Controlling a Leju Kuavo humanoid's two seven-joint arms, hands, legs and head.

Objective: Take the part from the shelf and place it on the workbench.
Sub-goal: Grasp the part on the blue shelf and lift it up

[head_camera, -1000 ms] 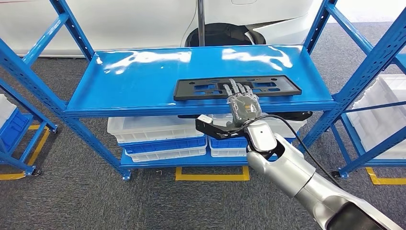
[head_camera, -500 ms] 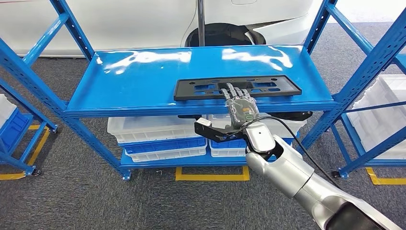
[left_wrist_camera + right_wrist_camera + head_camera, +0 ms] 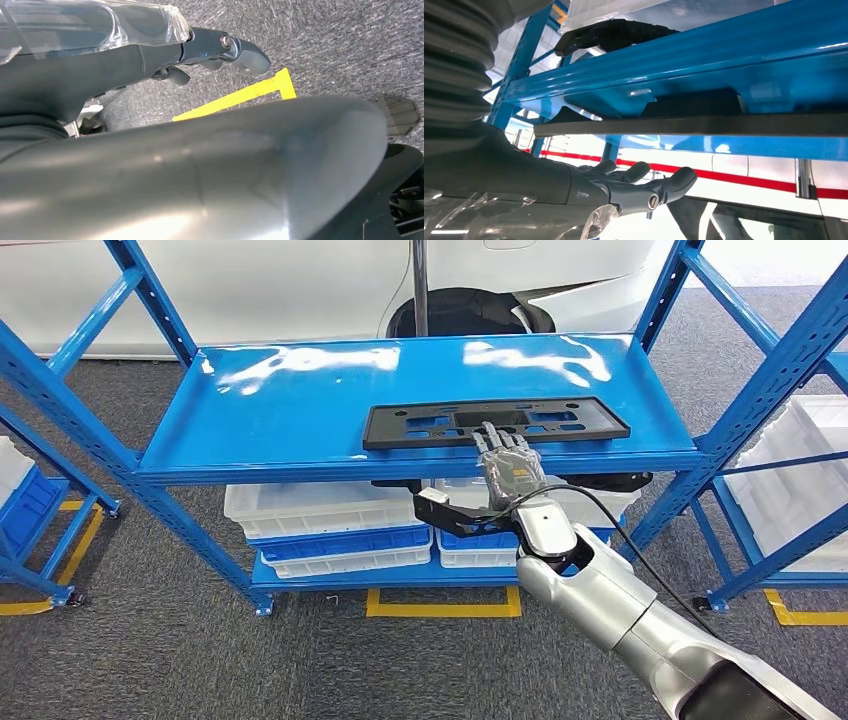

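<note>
Head view: the part (image 3: 495, 425) — a flat black frame — lies on the blue shelf (image 3: 300, 410), at about 3 o'clock on the deck near its front edge. The right hand (image 3: 508, 465) reaches in from 5 o'clock, fingers straight and spread, their tips over the part's near edge, clasping nothing.

Left wrist view: the left hand (image 3: 200, 47) hangs above grey carpet and yellow floor tape (image 3: 235, 95) — fingers loosely extended, holding nothing.

Right wrist view: the right hand's fingers lie apart, just off the part's dark edge.
</note>
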